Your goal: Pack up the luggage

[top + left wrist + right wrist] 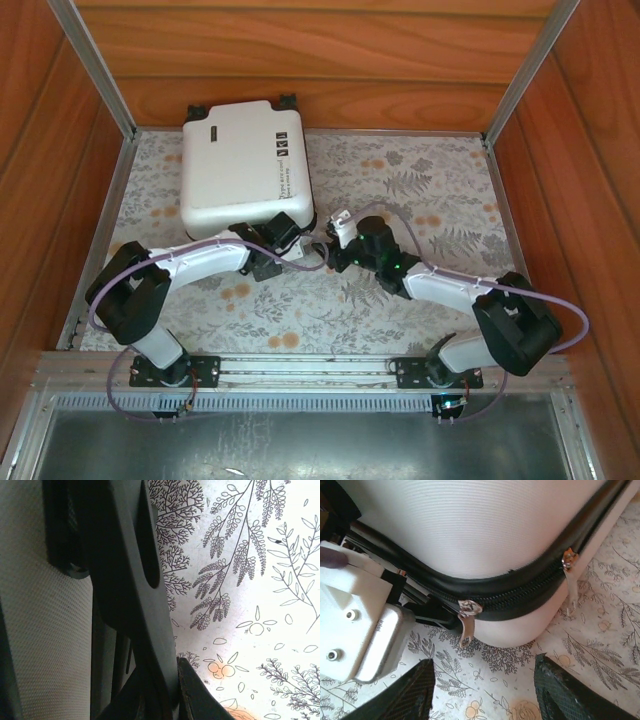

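Floral-patterned table (420, 170), with glossy white hard-shell suitcase (245, 165) closed at far left. Right claw (485, 680) apart, empty, facing silver zipper pull (467, 620) at near corner. Left claw (298, 226) beside it, nearly closed, probably holding the suitcase's edge. Probably zipper step; next needing exact pinch on pull.

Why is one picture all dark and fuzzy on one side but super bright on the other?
Left wrist view: a black shape sits right at the lens, dark and soft, while the fern-printed table cover beyond glows washed-out. Right wrist view: the white hard-shell suitcase and its silver zipper pulls look sharp.
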You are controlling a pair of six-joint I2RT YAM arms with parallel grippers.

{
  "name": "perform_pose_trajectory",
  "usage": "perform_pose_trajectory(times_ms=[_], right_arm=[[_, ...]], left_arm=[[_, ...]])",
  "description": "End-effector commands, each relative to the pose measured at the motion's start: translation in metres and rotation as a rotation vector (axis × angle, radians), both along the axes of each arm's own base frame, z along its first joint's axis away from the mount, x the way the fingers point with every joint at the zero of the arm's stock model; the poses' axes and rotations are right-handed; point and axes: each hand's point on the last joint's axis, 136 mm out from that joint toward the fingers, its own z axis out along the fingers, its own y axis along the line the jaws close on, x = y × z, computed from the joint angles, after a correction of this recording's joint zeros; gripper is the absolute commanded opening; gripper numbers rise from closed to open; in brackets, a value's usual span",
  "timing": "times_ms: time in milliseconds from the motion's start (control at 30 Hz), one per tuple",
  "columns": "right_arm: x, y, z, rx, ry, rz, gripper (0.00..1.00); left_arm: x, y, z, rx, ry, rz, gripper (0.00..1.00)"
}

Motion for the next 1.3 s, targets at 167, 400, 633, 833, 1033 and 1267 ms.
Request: perform_pose_trajectory(times_ms=[167, 400, 633, 833, 1033, 1267], right_arm=[[0.011, 0.014, -0.008, 0.01, -0.023, -0.118, 0.57], [0.022, 0.023, -0.013, 0.024, -0.014, -0.168, 0.52], [0.031, 0.027, -0.009, 0.032, -0.021, -0.195, 0.46], [0.032, 0.022, -0.009, 0.022, -0.025, -0.215, 0.36], [0.035, 0.011, -0.01, -0.041, -0.059, -0.247, 0.13], [0.039, -0.002, -0.02, -0.163, -0.072, -0.26, 0.03]], left_arm=[[-0.018, -0.038, 0.0, -0.24, 0.126, 0.035, 0.0], [-0.022, -0.041, 0.0, -0.255, 0.141, 0.024, 0.0], [-0.025, -0.042, -0.003, -0.253, 0.155, 0.016, 0.0], [-0.026, -0.042, -0.005, -0.25, 0.16, 0.013, 0.0], [-0.028, -0.041, -0.004, -0.251, 0.16, 0.005, 0.0], [-0.033, -0.04, -0.01, -0.238, 0.18, -0.008, 0.0]])
